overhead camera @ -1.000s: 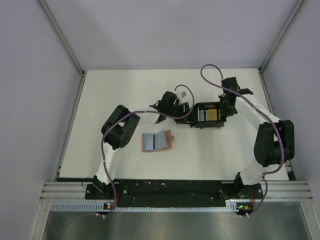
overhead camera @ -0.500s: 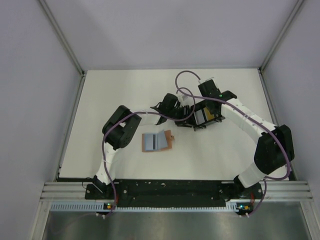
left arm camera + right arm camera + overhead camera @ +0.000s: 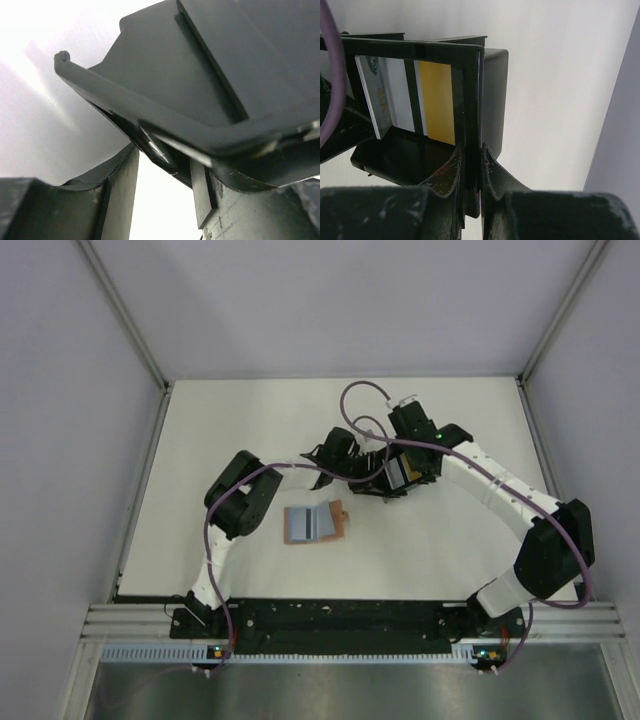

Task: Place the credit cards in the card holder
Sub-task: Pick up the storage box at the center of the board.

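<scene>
Tray [image 3: 420,50], black, was pinched by one wall in right hand [image 3: 470,157], fingers pressed together on it. Just beyond those fingertips, inside tray, yellow-orange card [image 3: 437,102] and light blue card [image 3: 382,95] sat side by side. Left hand [image 3: 165,159] was spread, tray's edge crossing its fingertips, contact unclear. Card holder [image 3: 315,523] lay open on table [image 3: 240,420], well apart from both hands, nearer left one.
</scene>
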Motion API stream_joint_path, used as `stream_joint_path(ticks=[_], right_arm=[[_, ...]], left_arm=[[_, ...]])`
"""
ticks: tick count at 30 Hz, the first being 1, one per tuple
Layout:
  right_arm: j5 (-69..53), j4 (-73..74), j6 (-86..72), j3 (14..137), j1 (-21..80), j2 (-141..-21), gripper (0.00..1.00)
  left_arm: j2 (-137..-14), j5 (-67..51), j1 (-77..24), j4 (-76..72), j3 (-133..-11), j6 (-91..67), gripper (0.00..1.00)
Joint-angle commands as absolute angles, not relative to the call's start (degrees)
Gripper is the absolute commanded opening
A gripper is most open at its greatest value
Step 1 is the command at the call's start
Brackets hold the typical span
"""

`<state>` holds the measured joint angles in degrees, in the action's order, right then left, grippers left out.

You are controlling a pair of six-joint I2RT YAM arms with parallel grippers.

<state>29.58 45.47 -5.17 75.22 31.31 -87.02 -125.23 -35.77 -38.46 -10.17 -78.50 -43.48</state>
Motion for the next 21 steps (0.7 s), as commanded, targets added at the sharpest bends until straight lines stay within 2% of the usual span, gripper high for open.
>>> stream_joint_path(ticks=[1,10,21], right_arm=[[26.9,40.2,-7.4,75.9,34.5,-83.6,0.0],[24.3,40.0,-10.5,74.9,34.8,-85.4,0.0],[20.3,36.7,-11.9,70.6,33.8,-83.4,0.0]], left_arm=[[-124.0,-36.7,-38.7,-14.6,-78.3,-44.1,0.49],[-122.7,-42.2,-39.1,-24.5,-79.1,-49.6,0.52],[-120.0,-41.2,-41.7,-15.7,-80.5,-40.1,0.54]])
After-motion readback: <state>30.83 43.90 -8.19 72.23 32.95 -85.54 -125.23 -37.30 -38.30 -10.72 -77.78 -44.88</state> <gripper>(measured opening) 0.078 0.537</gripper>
